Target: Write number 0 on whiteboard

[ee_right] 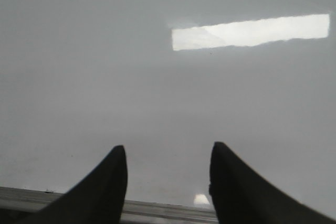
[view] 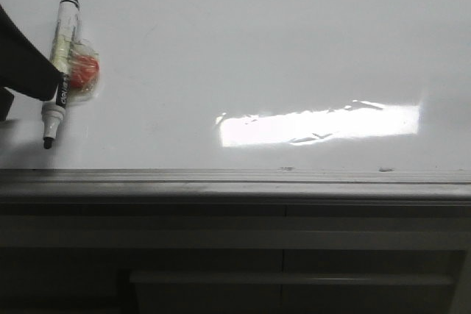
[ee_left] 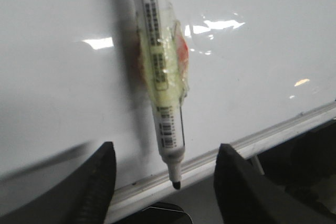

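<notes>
Left wrist view — marker (ee_left: 160, 82) lies between spread, empty left gripper (ee_left: 165, 182) fingers; whiteboard (view: 257, 49) rail near — right gripper (ee_right: 168, 182) open, empty.

Uncapped marker (ee_left: 160, 77) on whiteboard (ee_left: 58, 93)

Dim, greyish frames. A bright rectangular glare (view: 320, 124) lies on the glossy whiteboard (view: 257, 34), well beyond the right gripper's parted jaws. Wrist views are soft, dark fingers (ee_right: 105, 187) blurred.
</notes>
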`<state>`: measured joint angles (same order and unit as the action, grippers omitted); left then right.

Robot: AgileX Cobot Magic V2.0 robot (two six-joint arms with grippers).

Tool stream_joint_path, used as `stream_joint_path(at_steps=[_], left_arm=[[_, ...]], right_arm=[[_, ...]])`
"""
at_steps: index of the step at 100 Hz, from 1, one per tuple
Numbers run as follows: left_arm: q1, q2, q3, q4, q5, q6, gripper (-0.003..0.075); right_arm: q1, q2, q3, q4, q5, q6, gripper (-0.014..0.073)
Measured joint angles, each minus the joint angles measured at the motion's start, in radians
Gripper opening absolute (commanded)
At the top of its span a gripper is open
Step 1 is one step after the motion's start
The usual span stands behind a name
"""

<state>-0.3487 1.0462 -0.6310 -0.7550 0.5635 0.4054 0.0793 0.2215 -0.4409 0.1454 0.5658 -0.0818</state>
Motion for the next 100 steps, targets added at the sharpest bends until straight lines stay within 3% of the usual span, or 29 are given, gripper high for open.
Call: stream_joint_path(at_steps=[20,41,50,60,72,82,100], left_arm=[[-0.004,0.051,0.0,-0.002,-0.044,-0.002,0.036],[-0.009,0.103,-0.01,0.0,-0.042,-0.002,0.0262],[-0.01,0.117,-0.014,-0.002,-0.04,-0.002,0.0178],[-0.01,0.127,-0.014,0.001,-0.038,0.0,-0.0001],[-0.011,0.127,-0.014,0.005,-0.032,0.029,-0.002],[-0.011,0.125,-0.021,0.005,-0.015,0.081,-0.002],[-0.078,0.061,-0.057,0.03,0.063,0.301,-0.002]], right_arm=[[0.0,0.0,0.0,0.028,0.001,0.0,0.0311],[0.0,0.0,0.0,0.062,0.001,0.0,0.0311],[0.0,0.0,-0.004,0.07,0.004,0.0,0.0311],[0.002,0.0,-0.029,0.098,0.013,-0.038,0.031],[0.007,0.0,-0.081,0.217,0.038,-0.22,0.0309],[0.007,0.027,-0.137,0.377,0.089,-0.458,0.0309],[0.011,0.163,-0.223,0.668,0.253,-0.835,0.0309]])
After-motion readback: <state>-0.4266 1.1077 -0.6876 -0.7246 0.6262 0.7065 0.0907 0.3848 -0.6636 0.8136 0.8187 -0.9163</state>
